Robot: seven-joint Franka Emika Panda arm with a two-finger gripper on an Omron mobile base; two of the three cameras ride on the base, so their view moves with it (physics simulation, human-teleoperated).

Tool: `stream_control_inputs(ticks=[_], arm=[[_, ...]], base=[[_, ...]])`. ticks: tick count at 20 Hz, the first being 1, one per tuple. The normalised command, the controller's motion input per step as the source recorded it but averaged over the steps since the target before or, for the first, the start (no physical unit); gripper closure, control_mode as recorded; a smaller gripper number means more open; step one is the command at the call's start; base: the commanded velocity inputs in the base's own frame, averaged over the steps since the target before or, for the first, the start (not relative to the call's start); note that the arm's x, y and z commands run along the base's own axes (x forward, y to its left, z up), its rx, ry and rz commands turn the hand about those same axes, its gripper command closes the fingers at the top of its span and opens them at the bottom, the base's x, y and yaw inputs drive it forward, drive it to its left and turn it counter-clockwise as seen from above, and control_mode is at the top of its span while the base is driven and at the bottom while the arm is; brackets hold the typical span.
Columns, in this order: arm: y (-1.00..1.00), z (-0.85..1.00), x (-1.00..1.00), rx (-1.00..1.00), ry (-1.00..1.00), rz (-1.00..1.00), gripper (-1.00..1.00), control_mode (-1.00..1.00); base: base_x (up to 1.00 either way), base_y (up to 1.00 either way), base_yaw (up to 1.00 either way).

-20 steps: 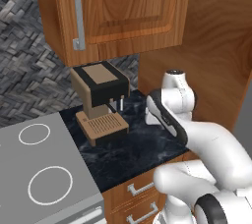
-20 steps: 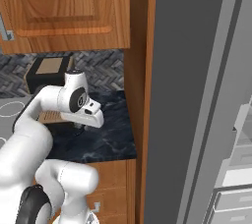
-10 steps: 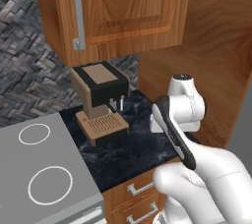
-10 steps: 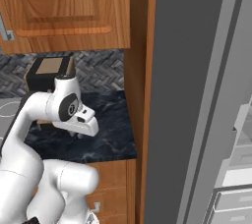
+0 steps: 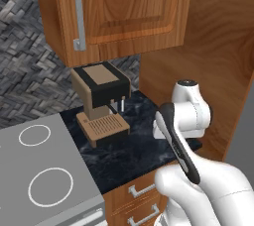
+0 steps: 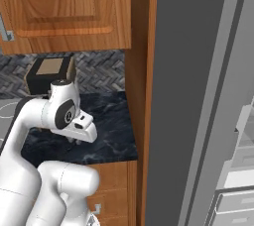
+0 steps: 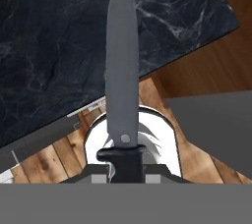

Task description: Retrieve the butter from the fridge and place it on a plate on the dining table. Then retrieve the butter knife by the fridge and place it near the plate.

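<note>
Knife in the claw, lifted off the worktop by the fridge

The claw [image 7: 126, 169] is clenched on the butter knife [image 7: 122, 70] by its dark handle, blade jutting out over the black worktop [image 7: 49, 61] near its front edge. Fingertips are hard to make out, so the grip looks shallow; a fast swing toward the fridge [image 6: 198, 96] could twist the blade loose or clip the wooden side panel [image 6: 141, 71].

The arm [image 5: 198, 180] is glossy white, built of rounded, bulbous segments. A dark band runs along one link, and a round dark joint cap sits at the wrist. The end effector [image 6: 78, 141] has a white, blocky housing.
</note>
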Motion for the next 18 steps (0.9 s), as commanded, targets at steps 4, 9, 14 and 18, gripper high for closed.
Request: stream_control_inputs(ticks=[4, 9, 14, 18], arm=[[0.00, 0.00, -0.05, 0.00, 0.00, 0.00, 1.00, -1.00], [0.00, 0.00, -0.08, 0.00, 0.00, 0.00, 1.00, 1.00], [0.00, 0.00, 0.00, 0.00, 0.00, 0.00, 1.00, 1.00], [0.00, 0.00, 0.00, 0.00, 0.00, 0.00, 1.00, 1.00]], base=[[0.00, 0.00, 0.00], [-0.58, 0.00, 0.00], [-0.96, 0.07, 0.00], [-0.97, 0.45, -0.01]])
